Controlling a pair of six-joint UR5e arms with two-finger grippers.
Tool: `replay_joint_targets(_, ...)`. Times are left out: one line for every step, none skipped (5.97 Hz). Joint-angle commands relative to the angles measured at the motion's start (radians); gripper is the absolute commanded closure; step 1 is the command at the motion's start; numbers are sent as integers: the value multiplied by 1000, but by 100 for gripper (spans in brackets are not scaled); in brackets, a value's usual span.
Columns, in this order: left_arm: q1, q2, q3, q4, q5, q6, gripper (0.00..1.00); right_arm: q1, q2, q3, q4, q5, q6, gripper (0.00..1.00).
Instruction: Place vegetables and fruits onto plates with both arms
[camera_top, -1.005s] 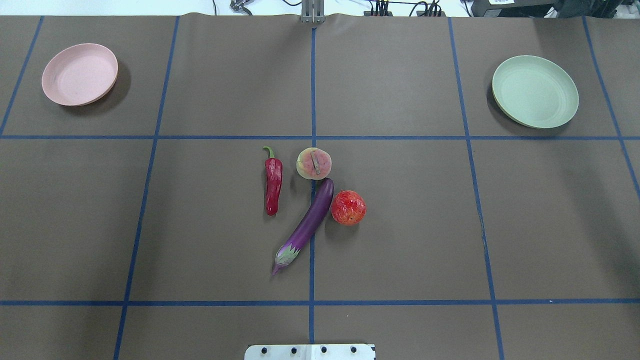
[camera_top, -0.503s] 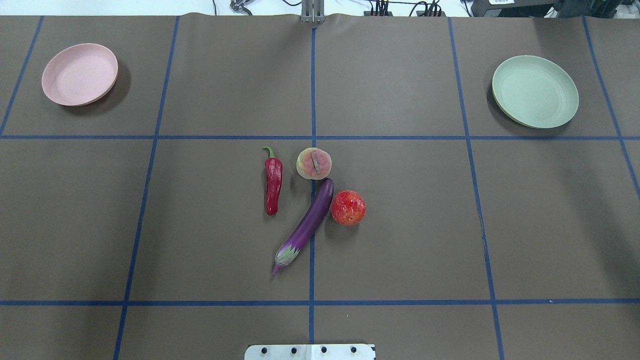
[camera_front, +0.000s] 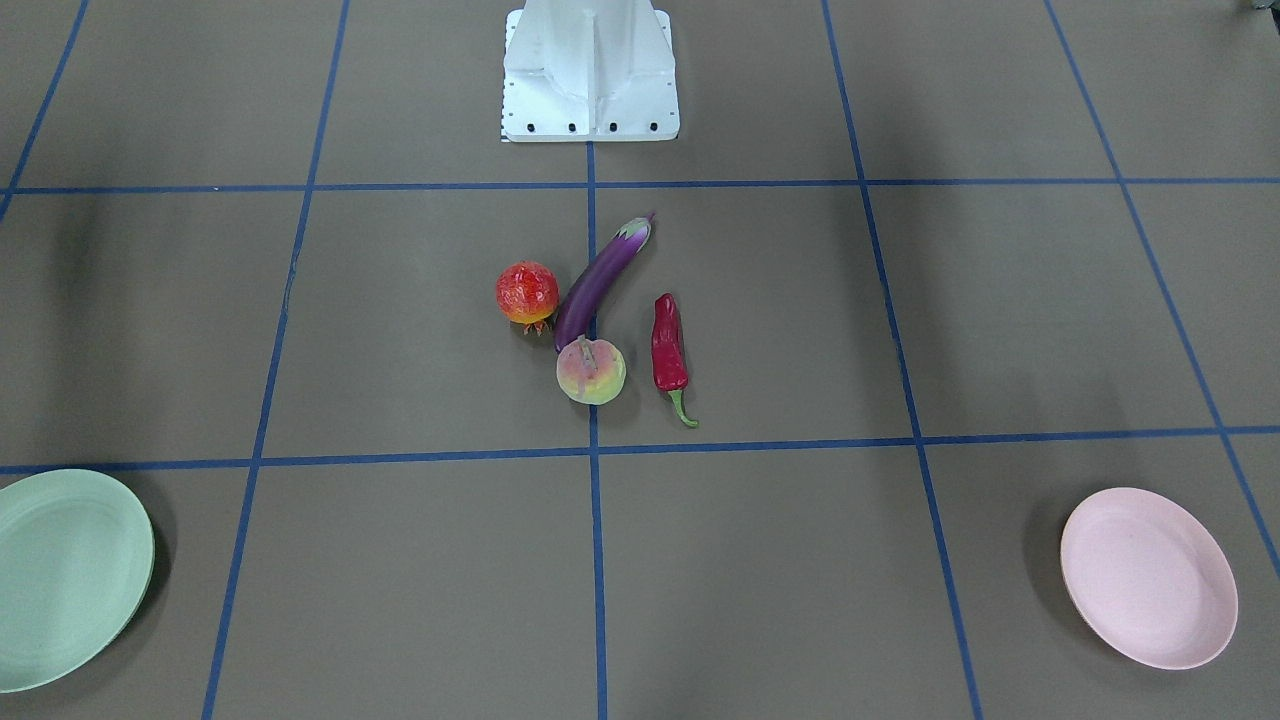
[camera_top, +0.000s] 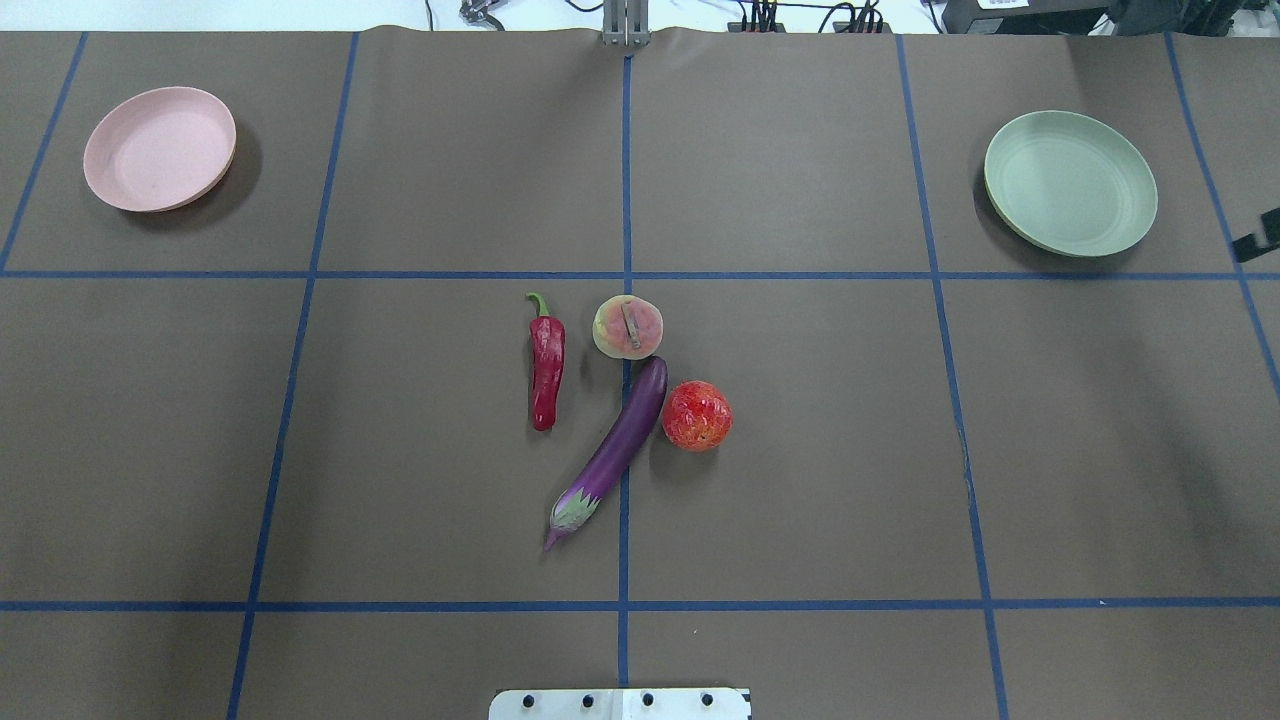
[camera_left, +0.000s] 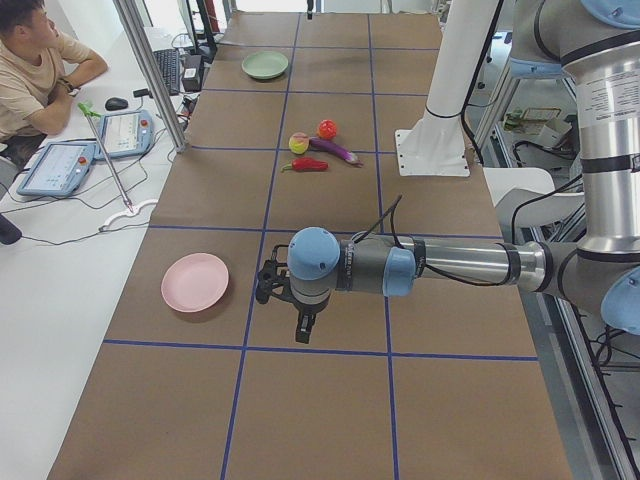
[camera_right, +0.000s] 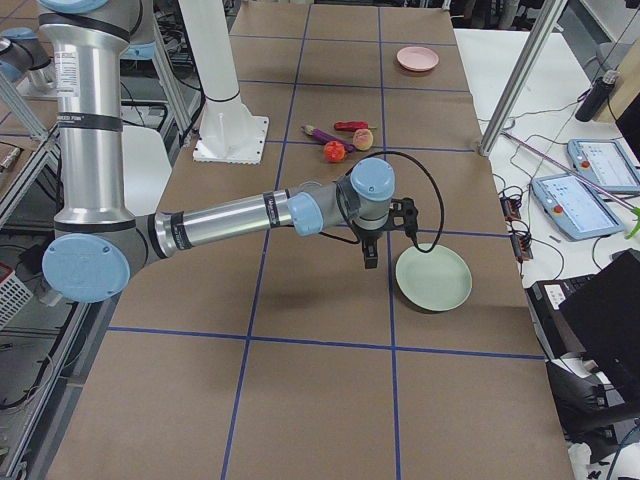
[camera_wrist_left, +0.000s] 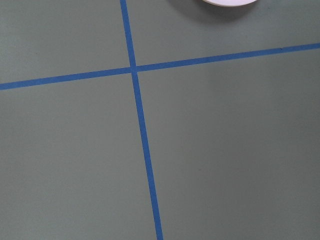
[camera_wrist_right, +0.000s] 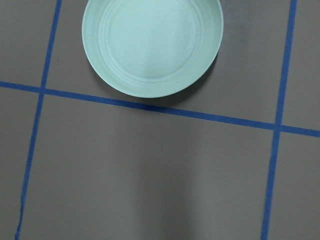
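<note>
The purple eggplant (camera_top: 615, 445) lies slanted at the table's middle. The peach (camera_top: 628, 327) sits at its far tip, the pomegranate (camera_top: 697, 415) on its right, and the red chili (camera_top: 546, 370) lies apart on its left. The pink plate (camera_top: 160, 148) is at the far left and the green plate (camera_top: 1070, 182) at the far right; both are empty. My left gripper (camera_left: 300, 325) hangs over bare table beside the pink plate (camera_left: 195, 281). My right gripper (camera_right: 371, 255) hangs beside the green plate (camera_right: 432, 279). Both are open.
The white base block (camera_top: 620, 703) stands at the near table edge. Blue tape lines cross the brown table cover. An operator (camera_left: 35, 70) sits at a side desk with tablets, beyond the table's far long edge. A metal post (camera_right: 520, 70) stands near that edge.
A black part of my right gripper has come into the overhead view at the right edge, near the green plate. The fruits, vegetables and plates have not moved.
</note>
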Motion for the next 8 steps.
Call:
replay_joint_targets(0,0,3,0,0,0,0,-214,114,26,85,-132,408,0)
replay_joint_targets(0,0,3,-2,0,0,0,-338,195,27,71,-241,566,0)
replay_joint_targets(2,0,3,-2,0,0,0,-457,271,23,53,-333,701,0)
replay_joint_targets(2,0,5,-2,0,0,0,-565,370,18,-43,-428,786,0)
replay_joint_targets(3,0,20,-2,0,0,0,-645,467,9,-161,-516,829,0)
replay_joint_targets(3,-1,23,-2,0,0,0,-694,524,-34,-167,-559,893,0)
replay_joint_targets(3,-1,29,-2,0,0,0,-739,572,-80,-167,-623,918,0)
replay_joint_targets(3,-3,38,-2,0,2,0,-770,596,-115,-168,-659,932,0)
